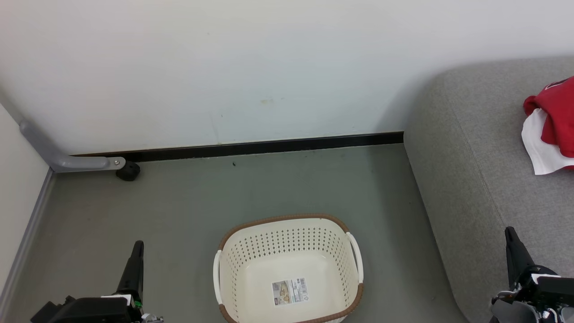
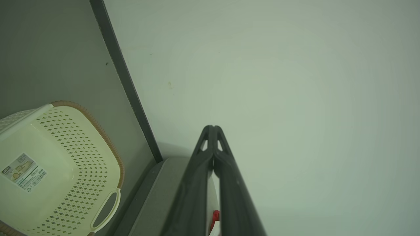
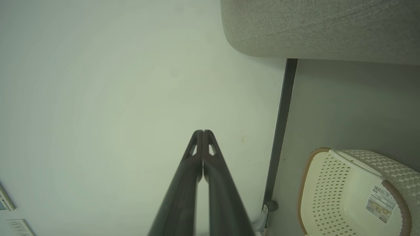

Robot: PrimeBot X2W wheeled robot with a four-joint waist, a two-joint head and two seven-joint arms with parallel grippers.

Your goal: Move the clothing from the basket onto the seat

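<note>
Lying on the seat (image 1: 471,157) at the right, the clothing (image 1: 554,121) is a red heap with white lining, well apart from the basket (image 1: 287,242), which stands on the floor (image 1: 179,215). The left gripper (image 1: 139,244) and the right gripper (image 1: 510,233) are both clenched, fingers pressed together, grasping nothing.
</note>
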